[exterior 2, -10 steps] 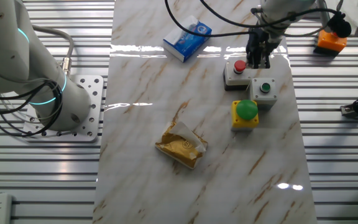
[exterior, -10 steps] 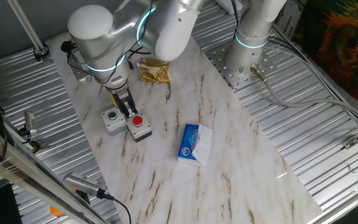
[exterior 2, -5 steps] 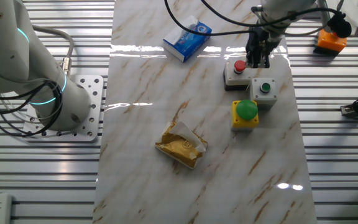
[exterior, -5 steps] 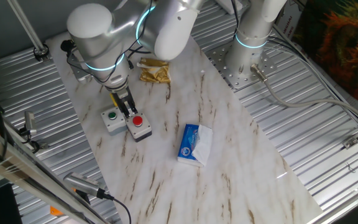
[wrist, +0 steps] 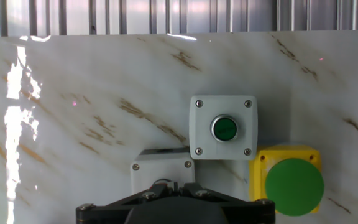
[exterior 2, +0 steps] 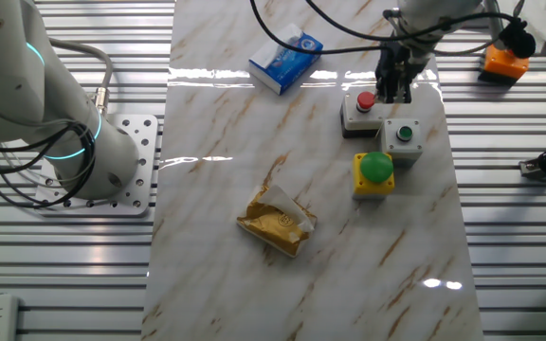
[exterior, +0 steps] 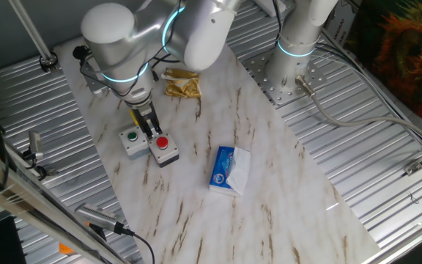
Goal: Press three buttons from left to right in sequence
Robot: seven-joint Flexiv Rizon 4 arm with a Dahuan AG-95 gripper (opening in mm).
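The three buttons sit in a cluster on the marble board. The big green dome (exterior 2: 376, 167) is on a yellow box (wrist: 258, 168). It shows in the hand view (wrist: 294, 186) and is hidden behind the arm in one fixed view. The small green button (exterior: 131, 136) (exterior 2: 405, 133) (wrist: 224, 129) is on a grey box. The red button (exterior: 162, 143) (exterior 2: 366, 98) is on a grey box (wrist: 162, 173). My gripper (exterior: 154, 132) (exterior 2: 393, 92) (wrist: 174, 185) points down just over the red button's box, fingertips together and holding nothing. In the hand view it hides the red button. I cannot tell whether it touches it.
A blue-white tissue packet (exterior: 229, 170) (exterior 2: 285, 57) lies on the board beside the buttons. A crumpled golden wrapper (exterior: 182, 86) (exterior 2: 276, 223) lies toward the arm's base (exterior: 293, 73). Ribbed metal table (exterior 2: 519, 246) surrounds the board. An orange object (exterior 2: 502, 62) lies nearby.
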